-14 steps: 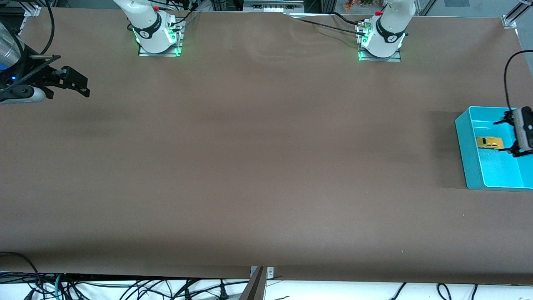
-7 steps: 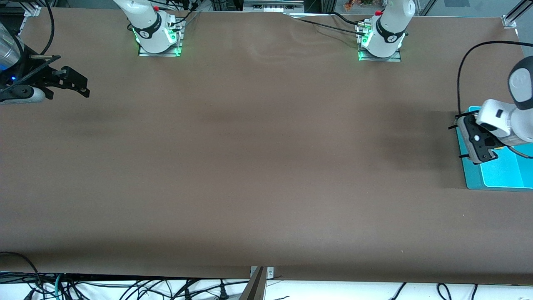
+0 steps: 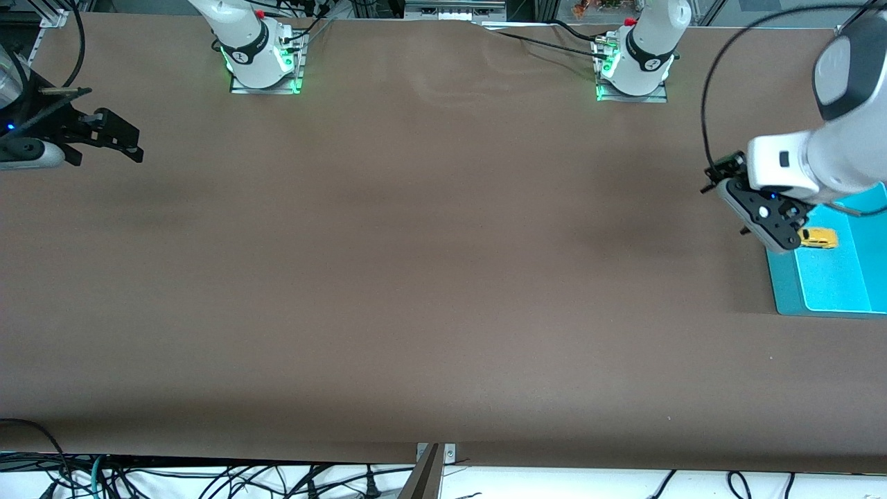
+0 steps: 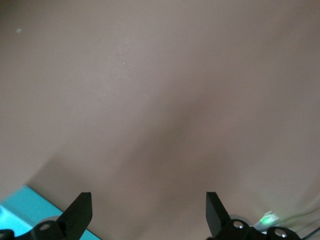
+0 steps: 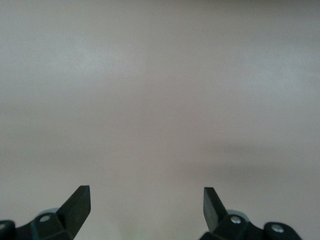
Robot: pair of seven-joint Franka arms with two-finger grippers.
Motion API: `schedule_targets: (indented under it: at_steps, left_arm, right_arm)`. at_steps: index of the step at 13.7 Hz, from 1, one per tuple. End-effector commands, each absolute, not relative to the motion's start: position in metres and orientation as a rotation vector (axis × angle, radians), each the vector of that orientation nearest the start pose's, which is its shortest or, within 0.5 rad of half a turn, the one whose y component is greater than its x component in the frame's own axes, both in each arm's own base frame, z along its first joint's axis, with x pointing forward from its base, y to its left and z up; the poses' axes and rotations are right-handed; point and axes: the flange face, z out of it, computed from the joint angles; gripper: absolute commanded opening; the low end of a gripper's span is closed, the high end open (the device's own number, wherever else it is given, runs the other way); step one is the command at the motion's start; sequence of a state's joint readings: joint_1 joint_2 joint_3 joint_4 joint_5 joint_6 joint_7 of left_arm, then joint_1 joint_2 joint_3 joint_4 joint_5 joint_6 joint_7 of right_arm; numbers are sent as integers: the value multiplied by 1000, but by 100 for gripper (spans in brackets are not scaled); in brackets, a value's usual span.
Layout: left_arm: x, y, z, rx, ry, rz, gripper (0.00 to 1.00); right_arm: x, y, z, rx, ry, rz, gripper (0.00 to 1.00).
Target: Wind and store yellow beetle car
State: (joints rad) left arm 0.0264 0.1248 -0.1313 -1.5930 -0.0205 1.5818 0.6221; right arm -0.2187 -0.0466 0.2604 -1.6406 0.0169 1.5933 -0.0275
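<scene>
Hanging in the air over the edge of the teal bin that faces the table's middle, the left gripper has its jaws spread wide and nothing between them; in the left wrist view its two dark fingers frame only bare brown table and one corner of the bin. The yellow beetle car lies inside the bin on its pale blue floor, just beside the gripper and partly hidden by it in the front view, apart from the fingers. The bin itself sits on the table at the left arm's end. The right gripper waits above the table's right-arm end, well apart from the bin, its jaws likewise spread and empty, with only plain tabletop showing between its fingertips.
</scene>
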Motion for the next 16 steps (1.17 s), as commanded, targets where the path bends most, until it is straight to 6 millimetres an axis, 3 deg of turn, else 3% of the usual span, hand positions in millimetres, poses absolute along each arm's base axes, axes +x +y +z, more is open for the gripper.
schedule_targets:
  at_steps: [1, 4, 7, 10, 13, 16]
  left_arm:
    - [579, -64, 585, -3070, 836, 212, 100]
    - [560, -65, 613, -3129, 548, 222, 100]
    - [561, -63, 598, -3172, 304, 299, 100]
    - [562, -63, 587, -3166, 308, 328, 100]
    - [560, -72, 599, -3173, 354, 278, 100]
    - [560, -72, 598, -3198, 317, 271, 100]
  right_arm:
    - [542, 28, 625, -3134, -106, 24, 100]
    - [542, 27, 625, -3132, -103, 24, 100]
    - [542, 27, 623, -3132, -103, 28, 100]
    - [542, 28, 624, -3132, -105, 24, 100]
    - [542, 27, 623, -3130, -103, 26, 100]
    - [542, 28, 623, -3132, -103, 26, 100]
